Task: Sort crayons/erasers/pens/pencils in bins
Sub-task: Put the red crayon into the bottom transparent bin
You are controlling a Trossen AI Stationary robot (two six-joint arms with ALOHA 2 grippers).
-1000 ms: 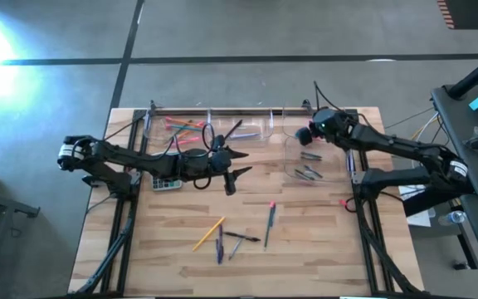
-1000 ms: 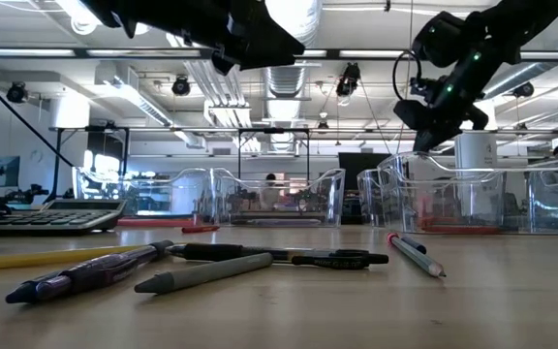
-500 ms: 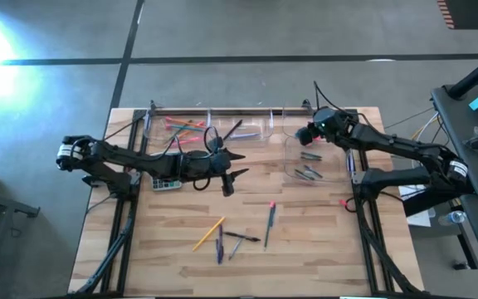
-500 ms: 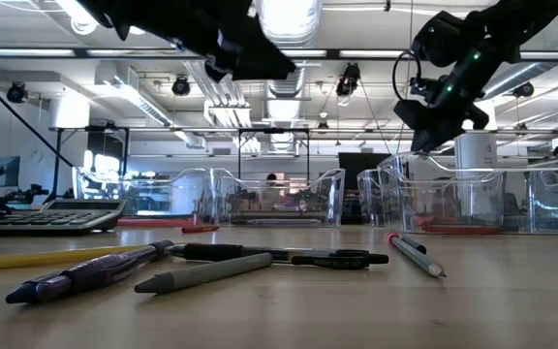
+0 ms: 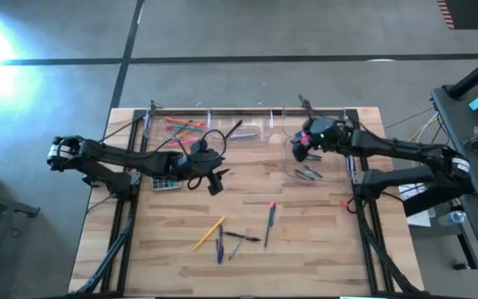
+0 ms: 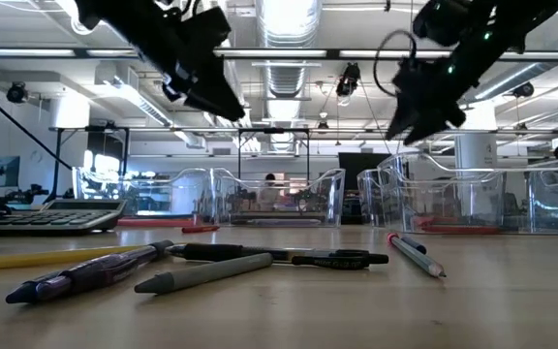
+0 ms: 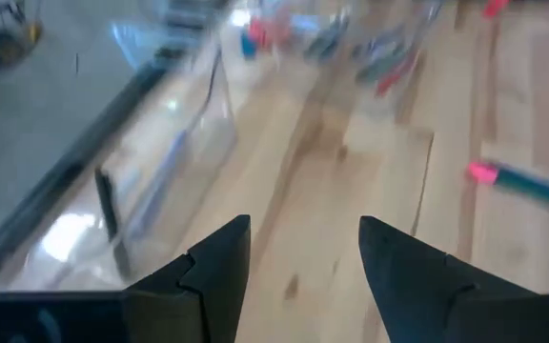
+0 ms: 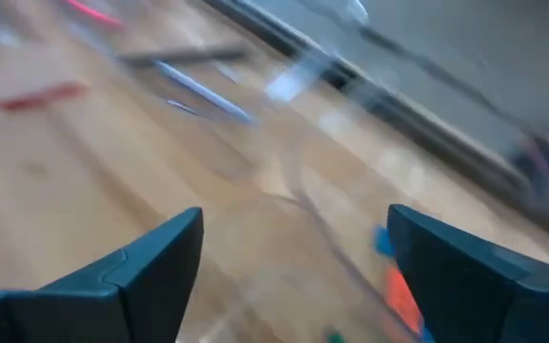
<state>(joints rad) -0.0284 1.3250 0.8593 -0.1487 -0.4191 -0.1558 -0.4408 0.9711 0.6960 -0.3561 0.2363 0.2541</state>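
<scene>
My left gripper (image 5: 215, 184) hangs open and empty above the table's middle left, near the grey calculator (image 5: 166, 183); its wrist view (image 7: 303, 250) shows nothing between the fingers. My right gripper (image 5: 297, 148) is open and empty above the clear bin (image 5: 312, 164) at the right, which holds several dark pens. Clear bins along the far edge hold bright pencils (image 5: 181, 125) and a black pen (image 5: 233, 129). Loose on the table near the front lie a yellow pencil (image 5: 208, 234), a purple pen (image 5: 219, 246), a black pen (image 5: 245, 238) and a slim pink-tipped stick (image 5: 269, 221).
A small pink eraser (image 5: 343, 202) lies by the table's right edge. The loose sticks show close up in the low view (image 6: 211, 262), with the bins' walls (image 6: 279, 199) behind them. Bare wood lies between the two grippers.
My left gripper has drawn back toward the table's left edge and turned, staying open. My right gripper has moved toward the left and a little toward the near edge, over the right bin. Nothing on the table has moved.
</scene>
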